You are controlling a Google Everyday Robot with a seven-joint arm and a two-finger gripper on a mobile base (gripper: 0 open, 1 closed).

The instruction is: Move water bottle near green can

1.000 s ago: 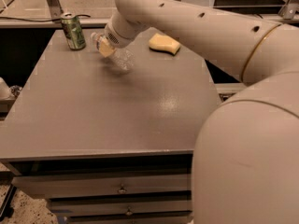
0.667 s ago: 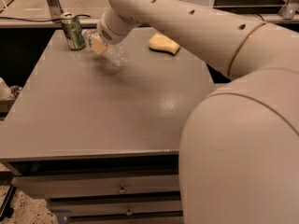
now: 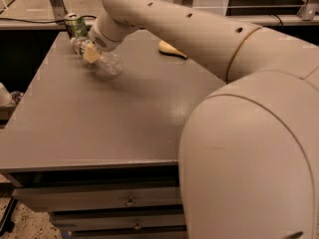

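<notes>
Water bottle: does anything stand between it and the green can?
Nothing visible does. The water bottle, held in the hand, is close beside the green can. The yellow object lies on the bottle's other side, away from the can.

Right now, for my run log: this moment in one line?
gripper: back-left of table, shut on bottle | bottle: tilted, close to can | can: upright at back edge

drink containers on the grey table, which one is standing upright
The small green metal can at the far left stands upright; the clear plastic water bottle just in front of it is tilted over, under the gripper.
</notes>
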